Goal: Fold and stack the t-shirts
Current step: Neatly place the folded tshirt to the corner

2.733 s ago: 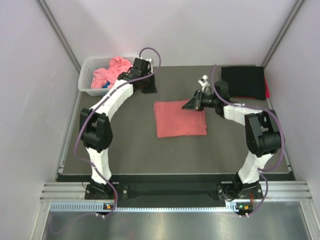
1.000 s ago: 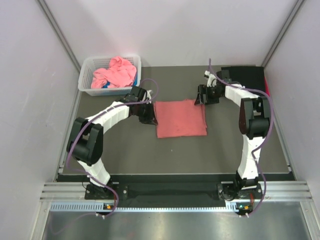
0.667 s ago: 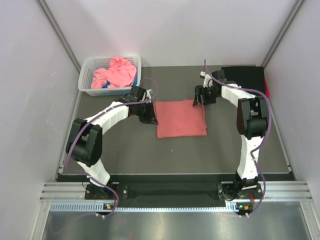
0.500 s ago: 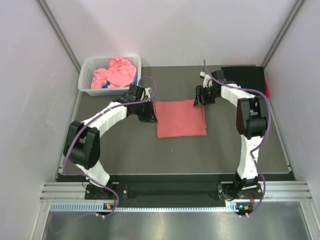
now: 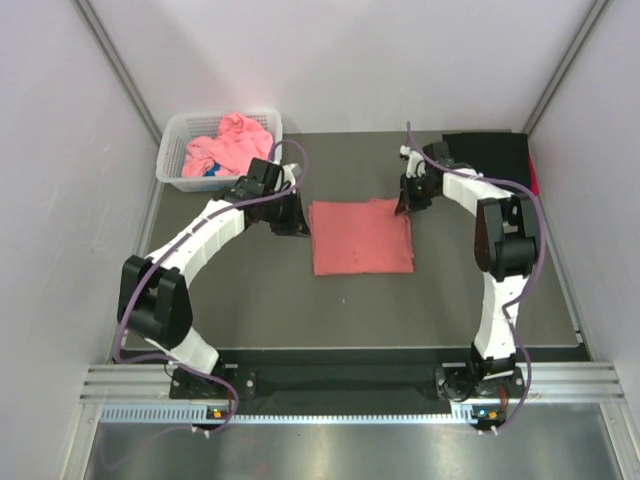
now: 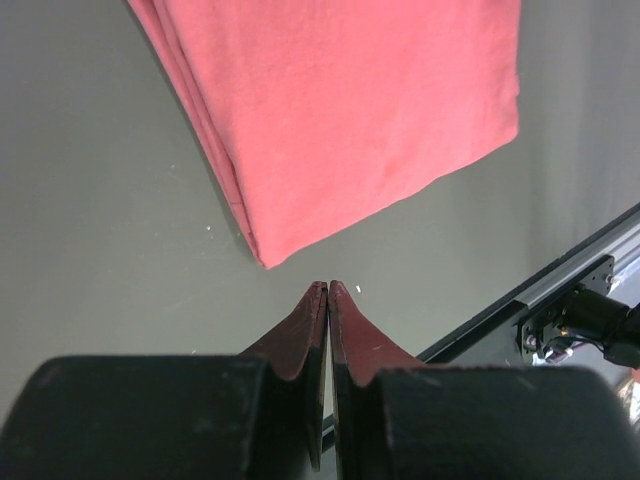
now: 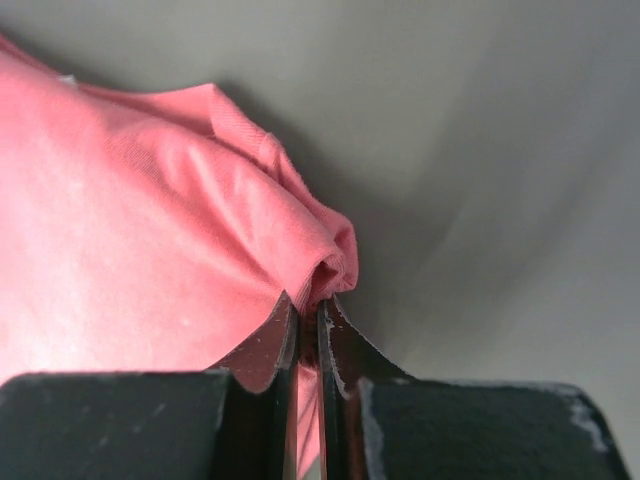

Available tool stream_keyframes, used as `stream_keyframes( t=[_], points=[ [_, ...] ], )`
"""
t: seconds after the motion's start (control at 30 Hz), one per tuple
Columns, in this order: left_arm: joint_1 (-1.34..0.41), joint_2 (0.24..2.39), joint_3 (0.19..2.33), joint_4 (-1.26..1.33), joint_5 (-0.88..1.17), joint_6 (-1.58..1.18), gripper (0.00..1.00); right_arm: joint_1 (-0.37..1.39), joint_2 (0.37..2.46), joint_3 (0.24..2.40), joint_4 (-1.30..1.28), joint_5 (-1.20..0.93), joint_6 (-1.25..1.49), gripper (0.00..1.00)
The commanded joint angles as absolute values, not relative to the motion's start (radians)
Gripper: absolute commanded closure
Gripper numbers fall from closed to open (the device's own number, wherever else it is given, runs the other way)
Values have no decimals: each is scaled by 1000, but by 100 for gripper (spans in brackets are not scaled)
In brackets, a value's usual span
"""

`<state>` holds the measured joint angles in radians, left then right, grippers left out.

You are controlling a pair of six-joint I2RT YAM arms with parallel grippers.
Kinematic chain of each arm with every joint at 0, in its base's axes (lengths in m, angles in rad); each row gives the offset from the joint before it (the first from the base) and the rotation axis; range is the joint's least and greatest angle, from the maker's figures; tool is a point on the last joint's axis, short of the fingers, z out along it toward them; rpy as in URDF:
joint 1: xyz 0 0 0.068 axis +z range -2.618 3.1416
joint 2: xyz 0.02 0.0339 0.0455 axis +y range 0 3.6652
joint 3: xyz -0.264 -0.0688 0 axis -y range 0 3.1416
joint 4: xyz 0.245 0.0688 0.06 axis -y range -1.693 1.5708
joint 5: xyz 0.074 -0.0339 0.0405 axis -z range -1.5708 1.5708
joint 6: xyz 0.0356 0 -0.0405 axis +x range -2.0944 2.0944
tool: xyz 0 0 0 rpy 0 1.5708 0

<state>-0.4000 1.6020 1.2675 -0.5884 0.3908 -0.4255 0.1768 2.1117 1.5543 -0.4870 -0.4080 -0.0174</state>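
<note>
Pinches the 1 o'clock corner of the folded red shirt [image 5: 361, 236], flat at mid-table [image 5: 250, 290], with the right gripper [image 7: 307, 310]. Holds the left gripper [image 6: 327, 290] pressed together on nothing, just off the shirt's 10 o'clock corner. Shows a pink shirt [image 5: 228, 143] heaped in the basket [image 5: 172, 150] at 11 o'clock and a black shirt [image 5: 487, 160] folded at 1 o'clock.

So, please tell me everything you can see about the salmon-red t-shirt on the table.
The salmon-red t-shirt is soft, cotton-like cloth, folded into a flat, squarish stack of layers, lying on the dark table between the arms. Its far right corner is bunched and pinched in the right gripper. The left gripper is shut just off a left corner, not touching it.
</note>
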Motion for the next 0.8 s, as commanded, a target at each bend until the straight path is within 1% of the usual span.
stream_keyframes(
  t=[0.0,0.13,0.27,0.57,0.77],
  points=[
    [-397,1522,1362,-678,358,-353,92,189,1982,1552,-508,-361,-63,100],
    [-393,1517,1414,-729,322,-313,92,184,1919,1569,-529,-296,-81,100],
    [-391,1517,1430,-741,282,-284,92,180,1905,1614,-549,-232,-86,100],
    [-391,1497,1414,-724,198,-272,92,143,1979,1886,-698,-58,-144,100],
    [-391,1491,1416,-724,176,-265,93,97,2022,2035,-748,-23,-201,100]
  ],
)
